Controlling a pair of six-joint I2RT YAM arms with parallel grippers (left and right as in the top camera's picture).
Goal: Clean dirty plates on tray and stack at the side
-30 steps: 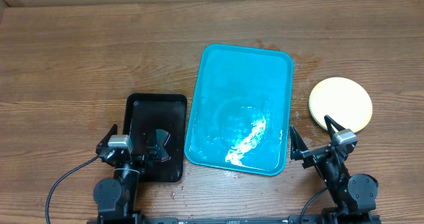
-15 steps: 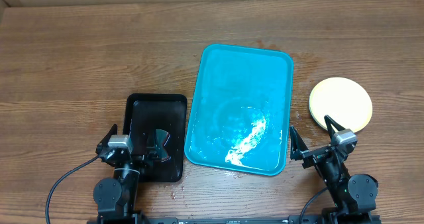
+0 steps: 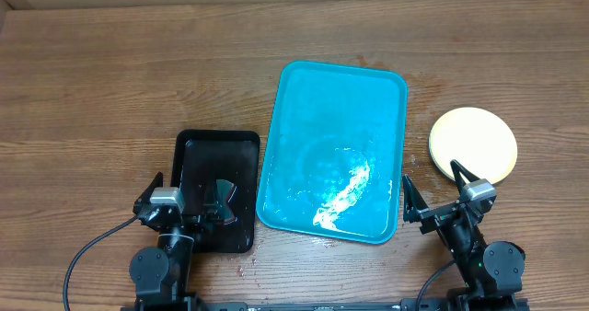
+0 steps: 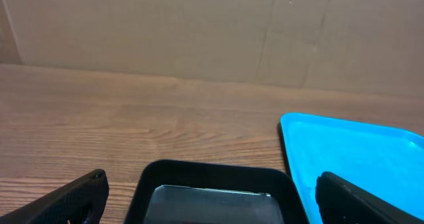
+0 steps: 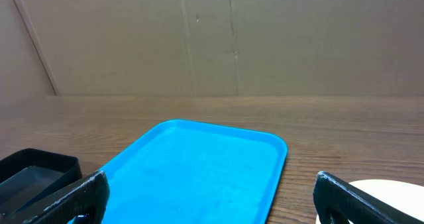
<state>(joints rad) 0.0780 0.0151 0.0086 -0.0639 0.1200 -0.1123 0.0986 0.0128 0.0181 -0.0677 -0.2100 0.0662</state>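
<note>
The turquoise tray (image 3: 333, 150) lies in the middle of the table with no plates on it, only white wet smears near its front. It also shows in the left wrist view (image 4: 351, 151) and the right wrist view (image 5: 199, 171). A stack of plates (image 3: 473, 143) with a yellow-green top sits on the table right of the tray; its white edge shows in the right wrist view (image 5: 391, 191). My left gripper (image 3: 186, 203) is open and empty over the black tray's front. My right gripper (image 3: 434, 193) is open and empty, between the turquoise tray and the plates.
A smaller black tray (image 3: 213, 190) lies left of the turquoise tray, also in the left wrist view (image 4: 212, 191). A cardboard wall (image 5: 212, 38) stands at the table's far edge.
</note>
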